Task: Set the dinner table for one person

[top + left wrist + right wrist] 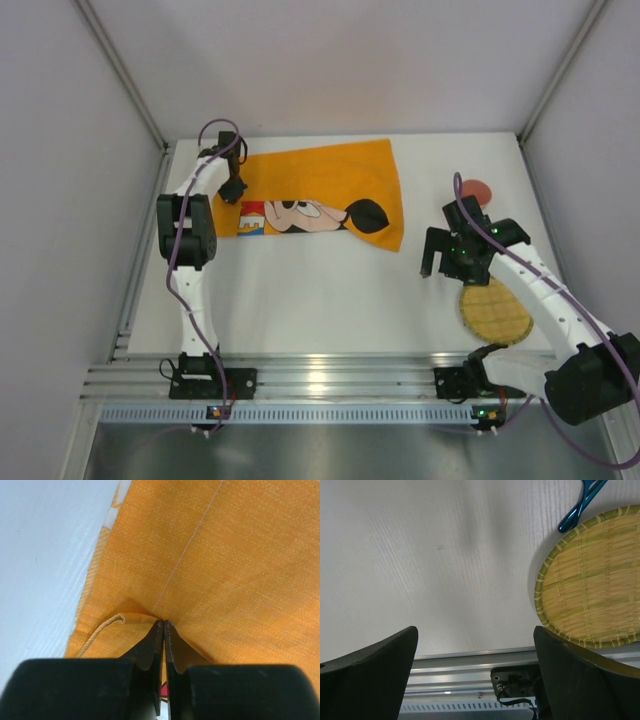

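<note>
A: Overhead view, item by item?
B: Dinner table (330,300): white top, with the aluminium rail (320,380) along its near edge. Orange placemat (320,195): far part of the table, left of centre, cartoon face up. Left gripper (232,190): at the placemat's left edge. Right gripper (455,255): over bare table on the right, between a red-brown disc (478,190) and a woven plate (495,310).
A: Left wrist view?
B: Left gripper (164,627): jaws pressed together, pinching a raised fold of the orange placemat (225,555). White dinner table (45,555) to the left.
A: Right wrist view?
B: Right gripper (475,630): jaws spread wide, nothing between them. Below it: dinner table (420,555), woven plate (595,580) at right, a blue handle (582,502) just beside its rim, aluminium rail (470,662).
</note>
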`<action>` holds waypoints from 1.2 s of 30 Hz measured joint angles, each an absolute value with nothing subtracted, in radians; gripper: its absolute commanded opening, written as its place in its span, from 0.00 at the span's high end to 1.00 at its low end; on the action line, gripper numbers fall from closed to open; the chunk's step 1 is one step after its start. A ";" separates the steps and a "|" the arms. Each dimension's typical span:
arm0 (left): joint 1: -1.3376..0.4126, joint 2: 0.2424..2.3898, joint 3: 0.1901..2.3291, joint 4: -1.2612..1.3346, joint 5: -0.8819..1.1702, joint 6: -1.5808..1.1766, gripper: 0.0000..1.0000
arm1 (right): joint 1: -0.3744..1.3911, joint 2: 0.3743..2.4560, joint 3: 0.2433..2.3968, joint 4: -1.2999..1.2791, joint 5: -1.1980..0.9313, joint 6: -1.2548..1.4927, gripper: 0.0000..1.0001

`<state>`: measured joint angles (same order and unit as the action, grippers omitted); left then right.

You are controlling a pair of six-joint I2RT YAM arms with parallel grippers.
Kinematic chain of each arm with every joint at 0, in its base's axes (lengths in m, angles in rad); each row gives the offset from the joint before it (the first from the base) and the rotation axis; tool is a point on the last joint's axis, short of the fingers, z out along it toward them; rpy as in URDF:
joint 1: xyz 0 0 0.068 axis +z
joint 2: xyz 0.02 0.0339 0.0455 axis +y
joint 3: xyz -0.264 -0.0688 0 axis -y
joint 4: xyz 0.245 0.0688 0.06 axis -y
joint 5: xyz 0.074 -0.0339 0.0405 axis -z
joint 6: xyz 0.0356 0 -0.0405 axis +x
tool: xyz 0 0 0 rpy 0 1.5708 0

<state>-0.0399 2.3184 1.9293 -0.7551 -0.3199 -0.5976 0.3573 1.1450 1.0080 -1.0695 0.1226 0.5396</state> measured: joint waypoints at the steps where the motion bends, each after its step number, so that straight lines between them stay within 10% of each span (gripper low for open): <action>1: -0.040 2.318 1.929 -0.756 -0.319 -0.596 1.00 | 0.357 1.148 1.008 -1.068 0.123 0.537 0.00; 15: -0.053 2.216 1.848 -0.789 -0.319 -0.574 1.00 | 0.357 1.145 0.981 -1.042 0.109 0.507 0.00; 29: -0.343 1.303 1.163 -0.834 -0.304 -0.636 0.99 | 0.357 1.169 0.929 -0.957 0.047 0.454 0.00; 31: -0.392 1.209 1.077 -0.880 -0.289 -0.689 0.79 | 0.357 1.206 0.929 -0.933 0.035 0.447 0.00; 32: -0.409 1.157 1.028 -0.911 -0.281 -0.717 0.43 | 0.357 1.222 0.929 -0.923 0.031 0.445 0.00; 34: -0.422 1.071 0.955 -0.972 -0.272 -0.772 0.04 | 0.357 1.259 0.930 -0.901 0.019 0.445 0.00; 36: -0.424 0.979 0.899 -1.032 -0.270 -0.828 0.02 | 0.357 1.285 0.932 -0.881 -0.001 0.445 0.00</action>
<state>-0.4244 0.9787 0.8993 -1.0325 -0.2695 -0.8284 0.3569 1.2846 0.9318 -0.8810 -0.0010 0.4450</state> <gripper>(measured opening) 0.923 0.996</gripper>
